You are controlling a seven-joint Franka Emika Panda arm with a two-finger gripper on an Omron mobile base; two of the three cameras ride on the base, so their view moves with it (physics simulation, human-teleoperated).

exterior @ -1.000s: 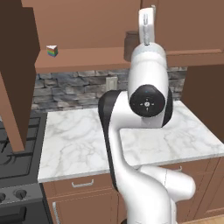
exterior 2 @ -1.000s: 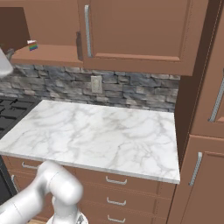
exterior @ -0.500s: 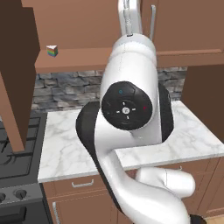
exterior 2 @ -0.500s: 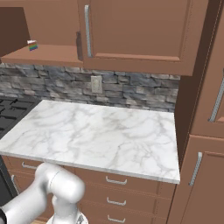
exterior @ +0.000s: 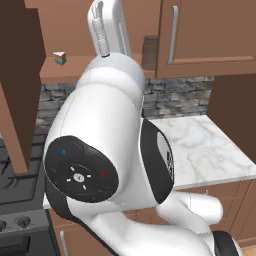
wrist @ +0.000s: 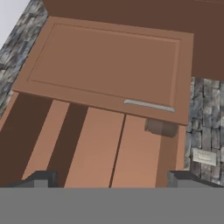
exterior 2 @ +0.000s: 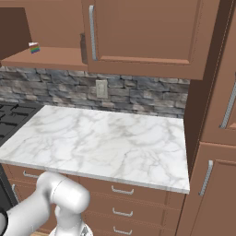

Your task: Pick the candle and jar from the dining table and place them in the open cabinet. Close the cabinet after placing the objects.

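Hand view puts you right at the gripper (wrist: pixel 112 177): its two dark finger tips (wrist: pixel 41 178) stand wide apart at the bottom edge, with nothing between them. Just past them you look onto the plain wooden shelf (wrist: pixel 94 148) of the cabinet (wrist: pixel 109 65). The jar (wrist: pixel 161 127), grey and cylindrical, sits on that shelf close against the edge of the closed door with the silver bar handle (wrist: pixel 148 105), and stone backsplash (wrist: pixel 205 131) shows beyond it on the right.

From the left base view, the white arm (exterior: pixel 110 150) bulks up close in front of you. Behind it lies the marble counter (exterior: pixel 200 145), then the shelf above, where a small rainbow-striped wedge (exterior: pixel 60 58) rests at the left and the jar shows dark beside the door edge.

From the right base view you see the counter with its handled drawers (exterior 2: pixel 122 190) nearest, the wall outlet (exterior 2: pixel 101 89) behind, and the wedge on the open shelf at upper left.
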